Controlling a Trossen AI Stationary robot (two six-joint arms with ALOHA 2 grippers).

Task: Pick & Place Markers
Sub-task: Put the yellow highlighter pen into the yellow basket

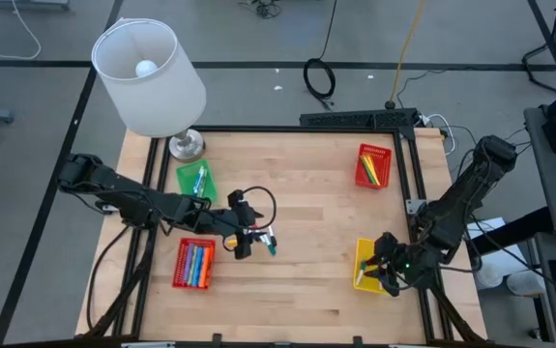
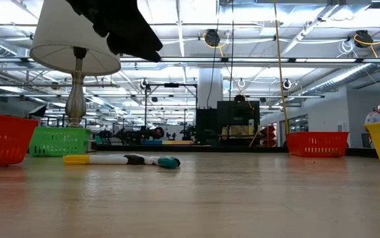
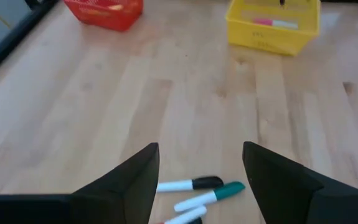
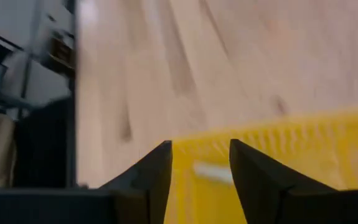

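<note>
Left gripper (image 1: 255, 235) hanging over mid-table with fingers spread wide, right above a little cluster of loose markers (image 3: 198, 194). Right gripper (image 1: 382, 274) moving over the yellow basket (image 1: 363, 253) at the near right corner, fingers apart, nothing held. Probably best to go for just one pen: teal-capped marker (image 3: 210, 197) or black-capped marker (image 3: 190, 183), lying nearly touching. Worth rotating the wrist so fingers straddle the barrel crosswise, dropping straight down, then closing mid-barrel to avoid nudging its neighbour. More markers already sitting in the red basket (image 1: 180, 259) near the left arm.
</note>
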